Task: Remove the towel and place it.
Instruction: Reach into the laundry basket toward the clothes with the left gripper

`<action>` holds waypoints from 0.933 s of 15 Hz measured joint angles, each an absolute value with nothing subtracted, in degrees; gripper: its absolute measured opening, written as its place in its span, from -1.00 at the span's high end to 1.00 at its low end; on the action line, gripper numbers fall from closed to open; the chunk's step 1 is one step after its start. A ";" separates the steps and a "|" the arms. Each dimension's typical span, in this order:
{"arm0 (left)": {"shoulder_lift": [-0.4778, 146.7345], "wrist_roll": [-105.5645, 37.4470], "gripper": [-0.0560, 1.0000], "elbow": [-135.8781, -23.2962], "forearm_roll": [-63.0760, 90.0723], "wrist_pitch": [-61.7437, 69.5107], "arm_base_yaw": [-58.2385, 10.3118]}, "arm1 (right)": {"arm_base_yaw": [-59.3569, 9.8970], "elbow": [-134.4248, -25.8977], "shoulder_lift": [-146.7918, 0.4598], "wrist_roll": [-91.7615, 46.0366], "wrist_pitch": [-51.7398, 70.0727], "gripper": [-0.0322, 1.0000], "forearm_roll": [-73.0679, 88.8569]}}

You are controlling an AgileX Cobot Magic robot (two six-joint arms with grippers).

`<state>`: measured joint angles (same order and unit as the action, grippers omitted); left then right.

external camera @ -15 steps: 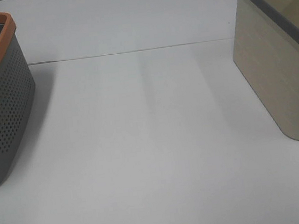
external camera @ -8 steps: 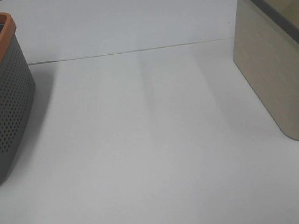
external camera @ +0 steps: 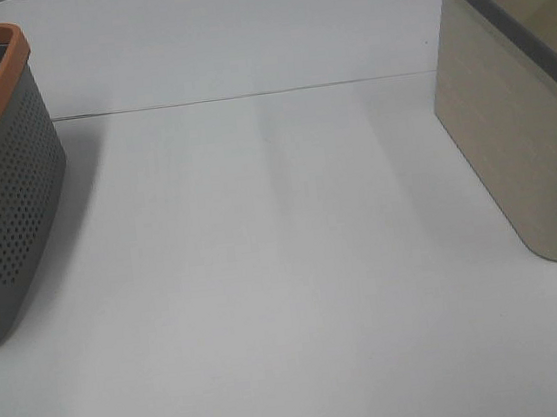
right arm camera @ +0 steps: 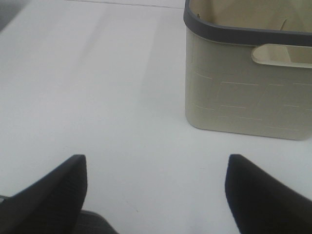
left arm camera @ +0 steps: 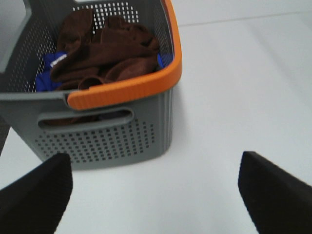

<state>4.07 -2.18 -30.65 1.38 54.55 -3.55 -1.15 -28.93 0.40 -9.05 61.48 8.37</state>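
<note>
1. Left wrist view: the towel point(left arm camera: 107, 56) was seen crumpled inside the grey perforated basket point(left arm camera: 97, 141), with its dark brown folds heaped below the orange rim point(left arm camera: 126, 90).
2. A blue cloth point(left arm camera: 48, 66) was seen under the towel, showing at two sides of it.
3. The left gripper point(left arm camera: 155, 187) was held apart from the grey basket, facing its handle side, over the white table point(left arm camera: 234, 97). Its fingers were spread wide and nothing was gripped between them.
4. The right gripper point(right arm camera: 156, 195) was likewise spread wide with nothing gripped. It was held over the table near the beige basket point(right arm camera: 239, 97), which was fitted with a dark grey rim point(right arm camera: 234, 31).
5. In the exterior high view, the grey basket was located at the left edge and the beige basket at the right edge. The two were set well apart, with the table surface between them.
</note>
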 joint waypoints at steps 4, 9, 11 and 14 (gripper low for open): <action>24.01 7.79 -0.64 -31.34 1.38 28.93 -3.55 | -1.15 -28.93 0.40 -9.05 61.48 -0.50 8.37; 50.02 10.14 -0.49 -36.84 1.66 16.21 -3.55 | -1.15 -28.93 0.40 -9.05 61.48 -0.50 8.37; 60.05 10.49 -0.48 -43.32 1.66 17.13 -3.55 | -1.15 -28.93 0.40 -9.05 61.48 -0.50 8.37; 70.93 11.17 -0.48 -53.51 1.66 24.98 -3.55 | -1.15 -28.93 0.40 -9.05 61.48 -0.50 8.37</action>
<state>70.93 11.17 -53.51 1.66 24.98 -3.55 -1.15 -28.93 0.40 -9.05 61.48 8.37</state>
